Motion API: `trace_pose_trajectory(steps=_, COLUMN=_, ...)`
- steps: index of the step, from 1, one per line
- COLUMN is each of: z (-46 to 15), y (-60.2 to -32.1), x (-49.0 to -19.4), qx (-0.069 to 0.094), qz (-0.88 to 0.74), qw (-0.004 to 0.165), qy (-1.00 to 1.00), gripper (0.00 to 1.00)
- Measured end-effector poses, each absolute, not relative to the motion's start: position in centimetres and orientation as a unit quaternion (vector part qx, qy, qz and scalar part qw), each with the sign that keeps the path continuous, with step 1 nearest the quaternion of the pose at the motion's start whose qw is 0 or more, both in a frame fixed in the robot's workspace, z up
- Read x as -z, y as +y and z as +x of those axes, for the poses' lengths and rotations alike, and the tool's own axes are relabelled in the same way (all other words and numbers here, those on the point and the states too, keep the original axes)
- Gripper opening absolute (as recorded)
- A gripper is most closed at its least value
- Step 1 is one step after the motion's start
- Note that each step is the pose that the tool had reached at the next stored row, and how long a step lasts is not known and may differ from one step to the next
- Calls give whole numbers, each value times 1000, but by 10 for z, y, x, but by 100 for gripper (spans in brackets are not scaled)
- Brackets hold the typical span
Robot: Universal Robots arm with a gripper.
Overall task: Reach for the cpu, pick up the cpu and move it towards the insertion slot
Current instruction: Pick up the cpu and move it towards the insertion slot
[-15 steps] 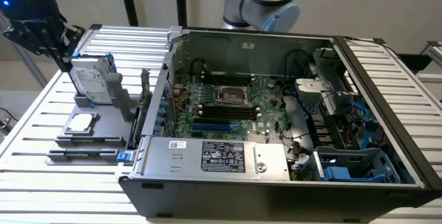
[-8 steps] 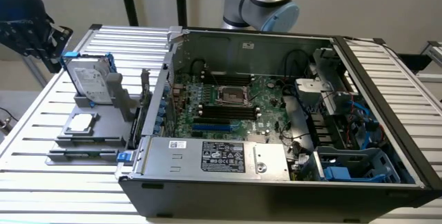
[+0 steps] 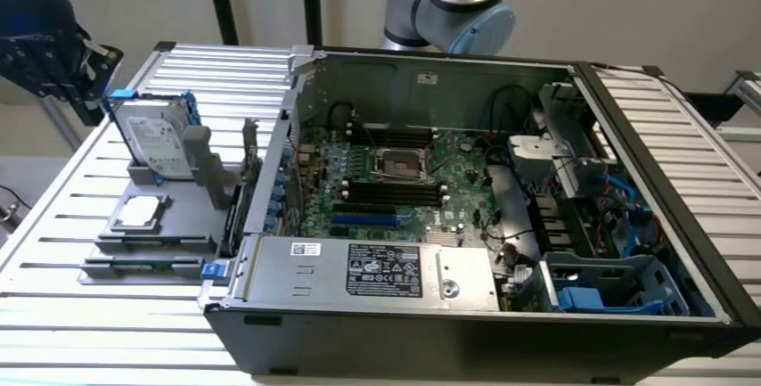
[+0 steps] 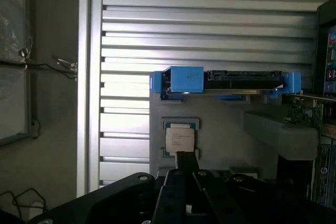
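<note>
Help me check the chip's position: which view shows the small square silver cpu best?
The wrist view: the cpu faces the camera, its printed silver top visible, seated in a grey holder. The exterior view shows it smaller, at a slant, outside the open black computer case.

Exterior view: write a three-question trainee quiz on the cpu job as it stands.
1. True or false: the cpu already sits in the insertion slot.
2. Multiple choice: what stands upright beside the cpu on the grey fixture? A) hard drive B) monitor C) keyboard
3. Fill in: the cpu lies to the exterior view's ____ of the case.
Key: 1 false; 2 A; 3 left.
</note>
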State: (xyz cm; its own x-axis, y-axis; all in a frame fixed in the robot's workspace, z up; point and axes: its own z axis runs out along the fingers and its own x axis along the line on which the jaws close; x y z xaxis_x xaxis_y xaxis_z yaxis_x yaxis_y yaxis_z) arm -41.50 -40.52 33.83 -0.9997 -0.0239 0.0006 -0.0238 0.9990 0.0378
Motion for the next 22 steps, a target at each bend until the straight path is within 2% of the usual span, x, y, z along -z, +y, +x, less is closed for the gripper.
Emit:
trace_pose_trajectory(steps=2, z=-415, y=-405, x=-338, qx=19, qz=12, qw=0, qy=-1000, gripper=18)
trace_pose_trajectory(steps=3, z=-415, y=-405, x=-338, qx=19, qz=12, qw=0, qy=-1000, gripper=18)
trace_pose_trajectory(steps=5, z=-415, y=-405, x=-338, qx=19, qz=12, qw=1, qy=-1000, gripper=30)
trace_pose_trajectory(steps=6, z=-415, y=-405, x=-338, qx=19, qz=12, qw=1, qy=-1000, gripper=30)
trace_pose_trajectory(steps=9, z=-415, y=-405, x=-337, qx=19, qz=12, qw=1, qy=-1000, gripper=47)
trace_pose_trajectory(steps=10, z=-415, y=-405, x=-336, qx=19, qz=12, qw=1, qy=-1000, gripper=47)
trace_pose_trajectory(steps=12, z=-415, y=-405, x=-334, qx=19, qz=12, qw=1, qy=-1000, gripper=59)
trace_pose_trajectory(steps=14, z=-415, y=-406, x=-331, qx=19, qz=12, qw=1, qy=-1000, gripper=59)
trace_pose_trajectory(steps=15, z=-415, y=-406, x=-329, qx=19, qz=12, qw=1, qy=-1000, gripper=65)
trace_pose_trajectory(steps=22, z=-415, y=-409, x=-316, qx=19, qz=12, qw=1, qy=-1000, gripper=65)
